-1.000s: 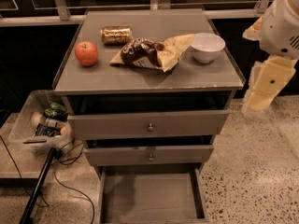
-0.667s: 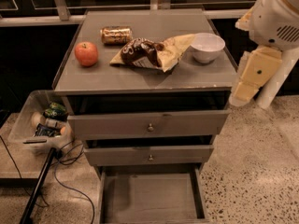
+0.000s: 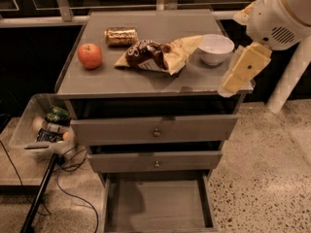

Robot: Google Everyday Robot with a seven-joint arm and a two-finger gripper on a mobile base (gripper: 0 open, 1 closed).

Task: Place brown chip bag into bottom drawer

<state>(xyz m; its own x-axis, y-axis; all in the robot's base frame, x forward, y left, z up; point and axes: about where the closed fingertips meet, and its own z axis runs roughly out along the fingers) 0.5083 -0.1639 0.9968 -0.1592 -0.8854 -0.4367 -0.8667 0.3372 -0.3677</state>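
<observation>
The brown chip bag [image 3: 158, 55] lies crinkled on the middle of the grey cabinet top [image 3: 112, 79], with a dark brown centre and tan ends. The bottom drawer [image 3: 158, 205] is pulled out and its flat grey floor is bare. My arm comes in from the upper right. Its pale yellow gripper [image 3: 229, 86] hangs over the right front corner of the cabinet top, to the right of the bag and apart from it. It holds nothing that I can see.
A red apple [image 3: 90, 56] and a gold can [image 3: 121, 36] lie left of the bag, and a white bowl [image 3: 215, 48] stands right of it, close to the gripper. The two upper drawers [image 3: 155, 130] stand slightly ajar. A clear bin [image 3: 43, 127] and cables [image 3: 68, 178] are at the left.
My arm and gripper have moved left, from beside the cabinet to over its right front corner. The bag and the other items have not moved.
</observation>
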